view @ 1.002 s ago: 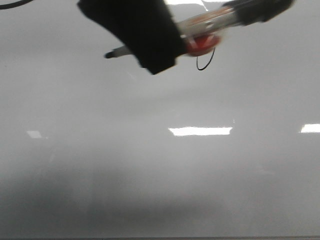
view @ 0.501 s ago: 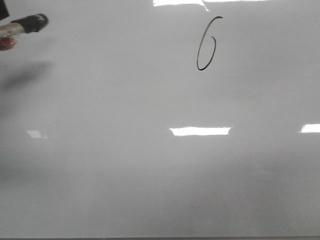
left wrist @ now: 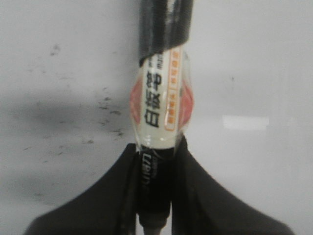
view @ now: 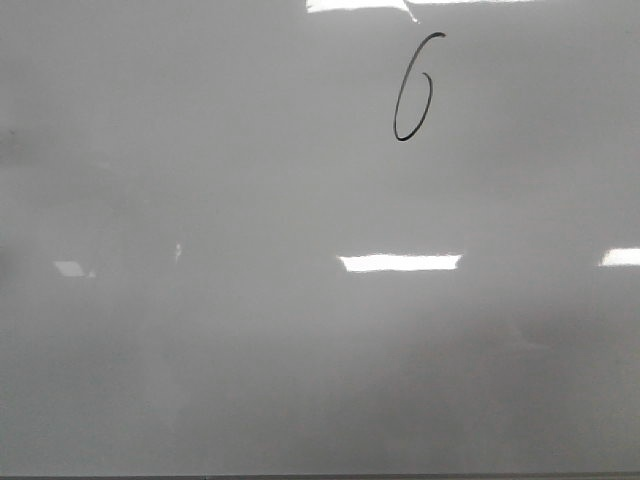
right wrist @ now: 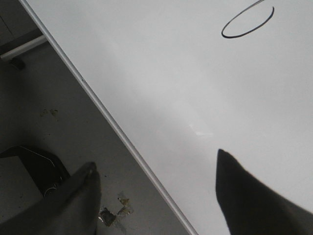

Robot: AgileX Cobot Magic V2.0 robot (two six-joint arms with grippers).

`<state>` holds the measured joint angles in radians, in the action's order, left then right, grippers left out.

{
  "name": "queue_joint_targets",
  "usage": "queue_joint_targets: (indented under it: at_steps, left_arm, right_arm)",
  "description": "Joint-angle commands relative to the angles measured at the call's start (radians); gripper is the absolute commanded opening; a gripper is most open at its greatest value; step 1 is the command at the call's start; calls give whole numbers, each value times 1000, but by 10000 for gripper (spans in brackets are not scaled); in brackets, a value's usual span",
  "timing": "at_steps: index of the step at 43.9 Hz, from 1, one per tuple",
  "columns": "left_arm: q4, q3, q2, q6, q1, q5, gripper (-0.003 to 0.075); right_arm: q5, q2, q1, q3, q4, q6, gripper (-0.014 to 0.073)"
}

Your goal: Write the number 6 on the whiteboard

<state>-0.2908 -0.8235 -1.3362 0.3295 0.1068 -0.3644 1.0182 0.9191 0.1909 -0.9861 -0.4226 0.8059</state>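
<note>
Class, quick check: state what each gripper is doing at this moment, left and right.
Left gripper: shut on the marker.
Right gripper: open, holding nothing, over the edge of the whiteboard.

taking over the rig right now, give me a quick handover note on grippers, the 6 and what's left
Left gripper: shut on the marker.
Right gripper: open, empty, over the whiteboard's edge.
The number 6 sits high on the whiteboard, right of centre, a complete black stroke.
Done: the digit is written.
Left: probably only putting the marker away; neither arm shows in the front view.
</note>
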Motion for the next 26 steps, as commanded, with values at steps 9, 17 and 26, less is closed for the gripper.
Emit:
queue_joint_targets:
  at_steps: [9, 17, 26]
  left_arm:
    - [12, -22, -102, 19, -4, 302, 43]
    - [18, -22, -129, 19, -4, 320, 196]
    - [18, -32, -107, 19, -4, 249, 436]
  right_arm:
    - [-53, -4, -5, -28, -24, 0, 521]
    - [-53, -4, -5, -28, -25, 0, 521]
    - [-54, -4, -5, -28, -25, -5, 521]
